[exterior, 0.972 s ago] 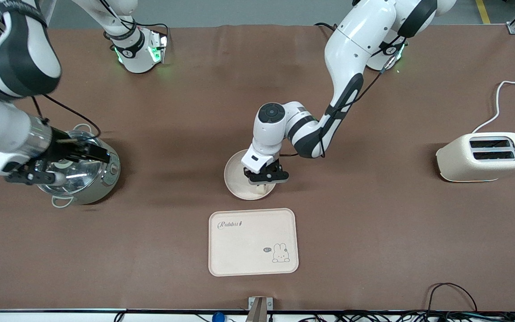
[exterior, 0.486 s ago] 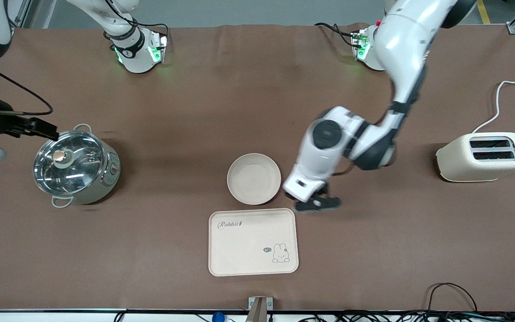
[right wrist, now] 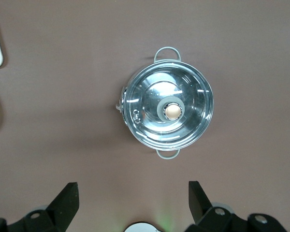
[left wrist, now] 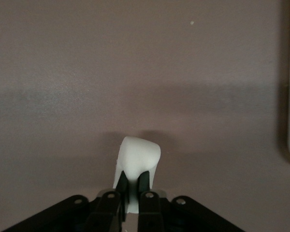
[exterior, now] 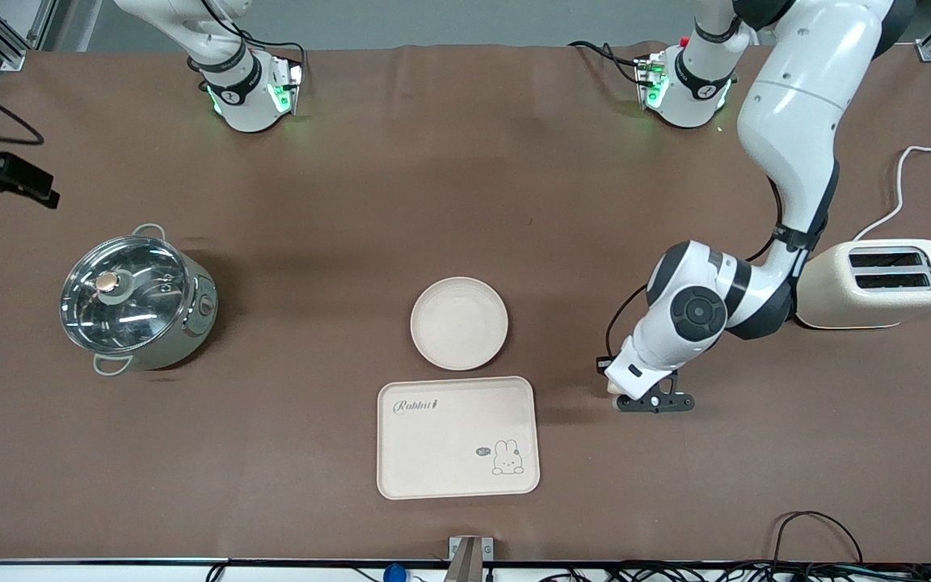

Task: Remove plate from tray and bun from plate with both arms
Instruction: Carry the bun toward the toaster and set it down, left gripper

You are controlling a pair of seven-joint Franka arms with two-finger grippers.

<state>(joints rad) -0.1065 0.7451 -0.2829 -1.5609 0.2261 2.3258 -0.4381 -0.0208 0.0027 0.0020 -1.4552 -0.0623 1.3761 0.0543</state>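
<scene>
Pinching the pale, smooth, round-edged bun (left wrist: 137, 159), the left gripper (exterior: 653, 399) hangs over bare brown cloth at lower right, seemingly just above it. Round, rimmed, the matte cream plate (exterior: 459, 323) lies mid-frame above the rectangular tray (exterior: 457, 437). At upper left, the right gripper (right wrist: 133, 203) hangs spread wide above the shiny steel pot (exterior: 138, 300).

Left claw (exterior: 653, 402) clamped, right claw (right wrist: 130, 203) spread

A lidded steel pot (exterior: 138, 303), rabbit tray (exterior: 457, 437) and cream toaster (exterior: 878, 283) sit well apart.
</scene>
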